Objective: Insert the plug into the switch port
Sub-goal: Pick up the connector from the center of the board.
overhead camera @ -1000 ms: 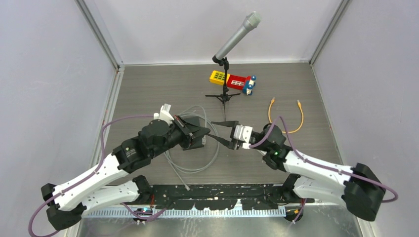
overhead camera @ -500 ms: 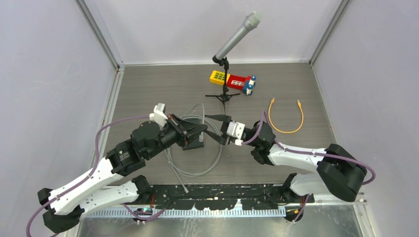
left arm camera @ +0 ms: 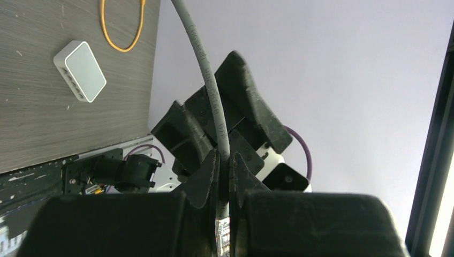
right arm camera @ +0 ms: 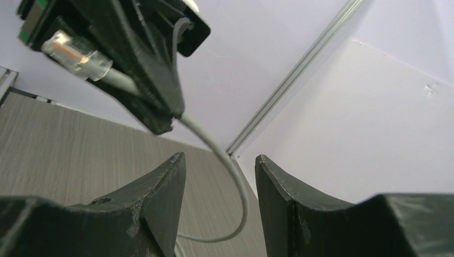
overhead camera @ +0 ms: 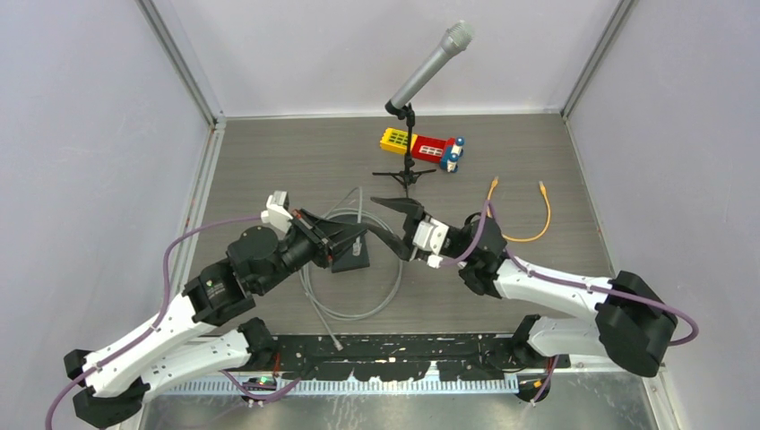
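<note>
The left gripper (left arm camera: 224, 160) is closed tight on the gray cable (left arm camera: 206, 80), right next to the clear plug (right arm camera: 75, 53). The plug sticks out in the air on one side of its fingers, and the cable leaves on the other side. The right gripper (right arm camera: 219, 160) is half open and holds nothing; it faces the left one from near. Past the left fingertips, the white switch (left arm camera: 80, 69) lies flat on the table (left arm camera: 32, 118), near an orange cable (left arm camera: 120, 32).
</note>
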